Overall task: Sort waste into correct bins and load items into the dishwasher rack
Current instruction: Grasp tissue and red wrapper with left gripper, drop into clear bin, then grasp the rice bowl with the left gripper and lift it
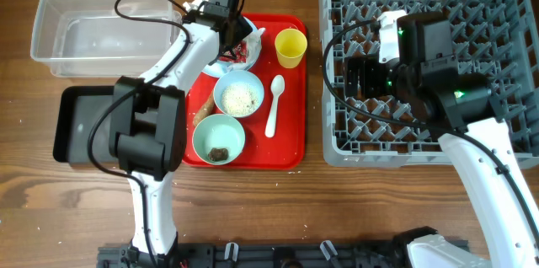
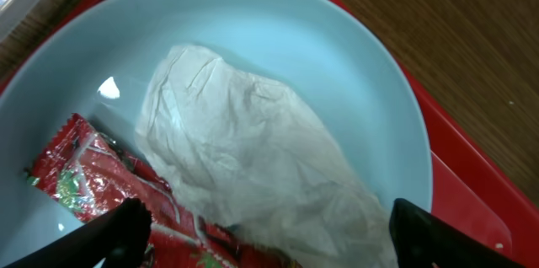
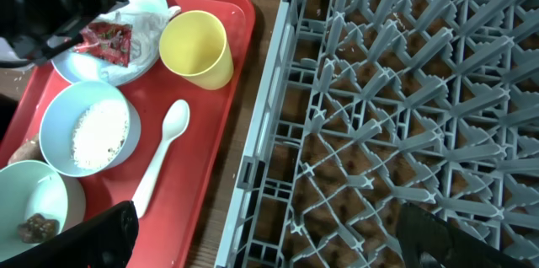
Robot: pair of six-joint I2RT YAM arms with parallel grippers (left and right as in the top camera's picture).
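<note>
My left gripper (image 2: 269, 238) is open, low over the pale blue plate (image 2: 337, 57), its fingers straddling the crumpled white napkin (image 2: 244, 150) and red wrapper (image 2: 93, 175). Overhead, it (image 1: 236, 40) hides most of the plate (image 1: 221, 67). The pale blue bowl (image 1: 238, 95) holds rice. The green bowl (image 1: 219, 138) holds a dark lump (image 1: 219, 153). The yellow cup (image 1: 290, 47), spoon (image 1: 274, 104) and sausage scrap (image 1: 202, 117) lie on the red tray (image 1: 286, 146). My right gripper (image 3: 265, 234) is open and empty over the left edge of the grey rack (image 3: 404, 91).
The clear box (image 1: 101, 32) stands at the far left with the black tray (image 1: 80, 125) in front of it. The rack (image 1: 505, 15) fills the right side. A strip of bare wood separates the red tray and the rack.
</note>
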